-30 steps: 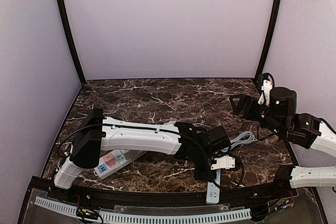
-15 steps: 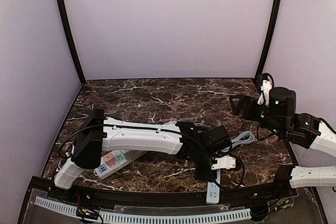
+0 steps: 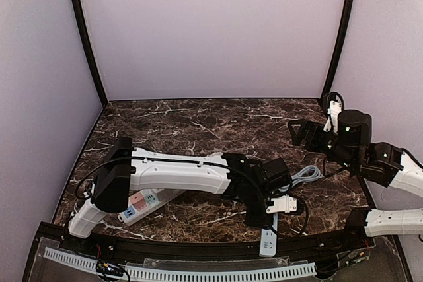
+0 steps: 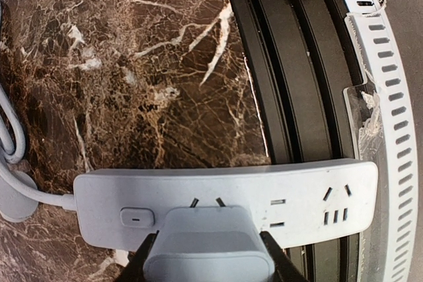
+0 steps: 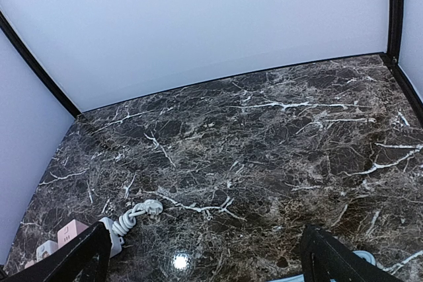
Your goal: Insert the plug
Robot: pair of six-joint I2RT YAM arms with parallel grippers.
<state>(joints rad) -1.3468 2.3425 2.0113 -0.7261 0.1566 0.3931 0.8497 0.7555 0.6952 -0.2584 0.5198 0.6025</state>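
Observation:
My left gripper (image 4: 208, 259) is shut on a white plug (image 4: 208, 242), one finger on each side of its body. The plug's prongs (image 4: 205, 201) point at a white power strip (image 4: 297, 189) that lies across the table's front edge. They are at the strip's face just right of its switch (image 4: 137, 216), and the plug's body hides them. In the top view the left gripper (image 3: 260, 214) hangs over that strip (image 3: 268, 242). My right gripper (image 3: 297, 131) stands open above the right side of the table, and its fingers (image 5: 86, 255) hold nothing.
A second power strip (image 3: 142, 204) with pink and blue sockets lies under the left arm, its white cord coiled beside it (image 5: 135, 214). A grey coiled cable (image 3: 305, 176) lies right of the left wrist. A slotted white rail (image 4: 390, 130) and black bars run along the front edge.

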